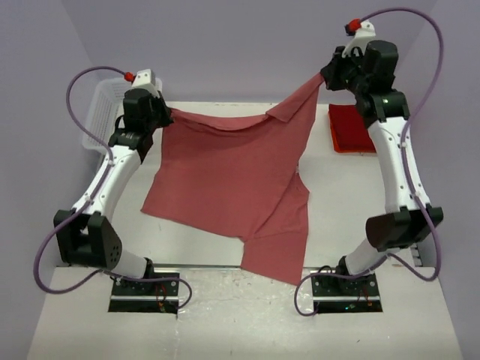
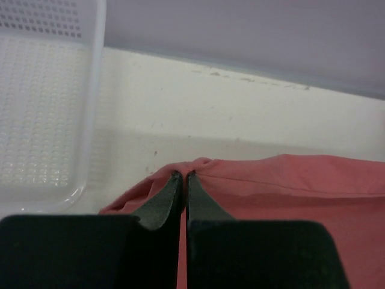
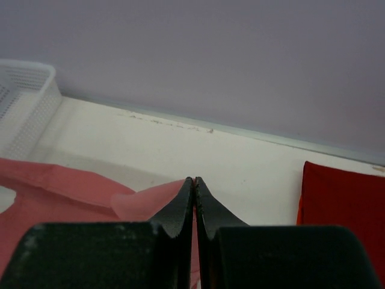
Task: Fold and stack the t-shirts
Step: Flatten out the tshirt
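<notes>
top external: one salmon t-shirt (image 1: 232,180), one red folded stack (image 1: 349,129).

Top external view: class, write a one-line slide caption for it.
Left gripper and right gripper, jaws shut, hold a salmon-red t-shirt stretched between them.

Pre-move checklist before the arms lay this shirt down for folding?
1. Left jaws shut on salmon t-shirt edge: ok.
2. Right jaws shut on its opposite corner: ok.
3. Shirt lying flat: not ok, top edge lifted and sagging between the jaws.
4. Folded red t-shirts apart from it: ok.
5. Basket clear of the cloth: ok.
</notes>
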{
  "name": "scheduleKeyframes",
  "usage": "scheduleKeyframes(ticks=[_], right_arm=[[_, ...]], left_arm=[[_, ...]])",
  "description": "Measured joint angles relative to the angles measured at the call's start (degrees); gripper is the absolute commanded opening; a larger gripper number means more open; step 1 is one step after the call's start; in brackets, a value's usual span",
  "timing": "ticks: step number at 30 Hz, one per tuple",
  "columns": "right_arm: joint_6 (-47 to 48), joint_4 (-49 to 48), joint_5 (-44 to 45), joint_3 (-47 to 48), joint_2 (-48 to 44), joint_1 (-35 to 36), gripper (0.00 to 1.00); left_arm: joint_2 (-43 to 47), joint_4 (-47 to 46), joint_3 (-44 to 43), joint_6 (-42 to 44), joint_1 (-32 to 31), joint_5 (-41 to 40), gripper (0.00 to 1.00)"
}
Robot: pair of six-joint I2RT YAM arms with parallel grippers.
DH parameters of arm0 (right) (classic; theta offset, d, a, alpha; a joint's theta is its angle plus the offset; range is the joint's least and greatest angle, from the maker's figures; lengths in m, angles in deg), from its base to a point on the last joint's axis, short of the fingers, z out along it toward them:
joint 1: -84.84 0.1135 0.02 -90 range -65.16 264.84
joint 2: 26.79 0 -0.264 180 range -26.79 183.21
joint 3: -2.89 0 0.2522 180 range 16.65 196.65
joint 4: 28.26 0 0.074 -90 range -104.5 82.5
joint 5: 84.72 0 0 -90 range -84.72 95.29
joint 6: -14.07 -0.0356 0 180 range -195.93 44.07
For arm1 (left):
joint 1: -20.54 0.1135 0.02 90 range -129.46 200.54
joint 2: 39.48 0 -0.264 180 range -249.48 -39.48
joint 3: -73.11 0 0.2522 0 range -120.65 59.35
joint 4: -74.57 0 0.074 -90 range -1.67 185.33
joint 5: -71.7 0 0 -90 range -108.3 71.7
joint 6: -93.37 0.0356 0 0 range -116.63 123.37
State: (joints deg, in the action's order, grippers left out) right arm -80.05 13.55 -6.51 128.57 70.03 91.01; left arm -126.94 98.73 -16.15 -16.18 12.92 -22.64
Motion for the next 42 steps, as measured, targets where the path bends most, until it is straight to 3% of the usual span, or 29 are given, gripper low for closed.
scheduleKeyframes(ticks=[12, 19, 28, 33, 42], right_arm=[[0.7, 5.6, -1.5, 6.3, -34.4, 14.2, 0.0], [-1.5, 7.4, -7.4, 9.3, -46.5, 15.5, 0.0], [-5.7, 9.3, -13.9, 10.2, -49.4, 15.6, 0.0], [-6.9, 11.5, -18.2, 19.3, -43.9, 15.6, 0.0], [-14.1, 5.8, -31.8, 23.3, -45.5, 11.4, 0.0]], left_arm=[[32.8, 3.5, -2.7, -0.9, 0.0, 12.3, 0.0], [44.0, 11.0, -11.6, -0.3, 0.0, 13.7, 0.0], [46.9, 17.9, -17.9, 0.4, 0.0, 13.0, 0.0], [45.0, 21.0, -21.3, 1.2, 0.0, 11.0, 0.0], [45.5, 22.3, -30.1, 1.3, 0.0, 10.4, 0.0]])
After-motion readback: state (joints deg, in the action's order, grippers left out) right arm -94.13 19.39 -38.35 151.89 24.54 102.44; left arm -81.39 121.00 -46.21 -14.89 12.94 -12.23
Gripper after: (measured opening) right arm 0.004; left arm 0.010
